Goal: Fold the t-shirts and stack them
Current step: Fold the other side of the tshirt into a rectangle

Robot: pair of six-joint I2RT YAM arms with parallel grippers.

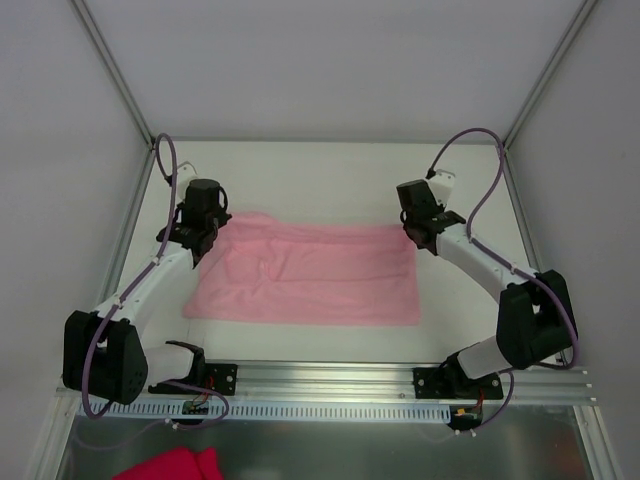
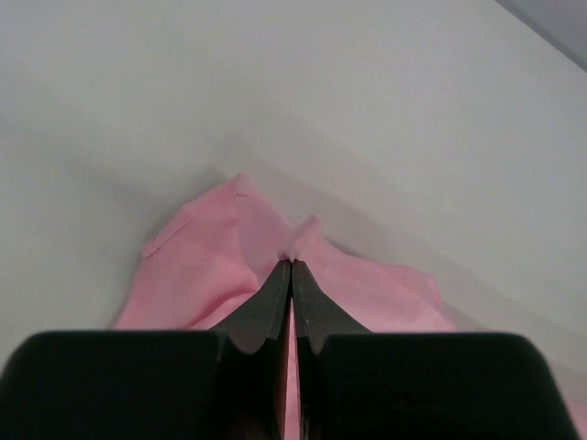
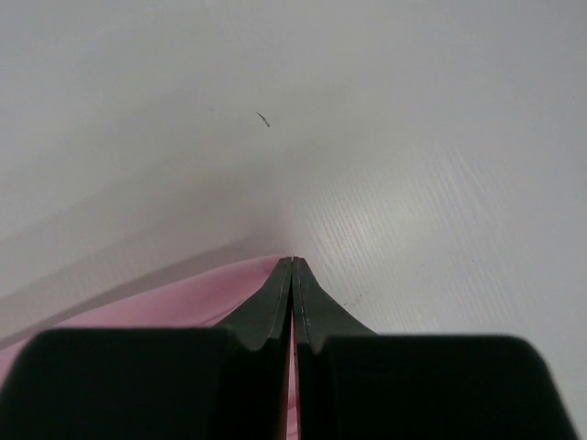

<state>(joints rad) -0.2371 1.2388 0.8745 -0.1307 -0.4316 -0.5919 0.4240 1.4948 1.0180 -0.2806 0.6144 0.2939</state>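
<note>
While pinched at both far corners, lying spread across the middle of the white table (image 1: 330, 170): pale pink cloth (image 1: 310, 275), wide from side to side, near edge straight and just short of the aluminium rail (image 1: 330, 372). Mostly flat, with soft creases through the left half and a smoother right half. Over on the far left corner, left gripper (image 2: 292, 262) raised with the cloth, fingers pressed tight together, a little peak of pink fabric nipped up right at the tips and a sliver of pink showing in the slit between them. Beyond those tips, seen from the left wrist, a rumpled corner fanning out to the left, then bare table. On the far right corner, right gripper (image 3: 292, 259) likewise clamped, fingers closed flush with a thin line of pink caught in the seam, tips sitting right at the cloth's edge, smooth pink trailing off to the left, nothing but white table ahead. Both arms reaching forward from their bases, bent at the elbow, well apart from each other. Down at the bottom edge of the overhead view, below the rail, a bit of deep magenta cloth (image 1: 175, 465), well clear of the pale pink one.
</note>
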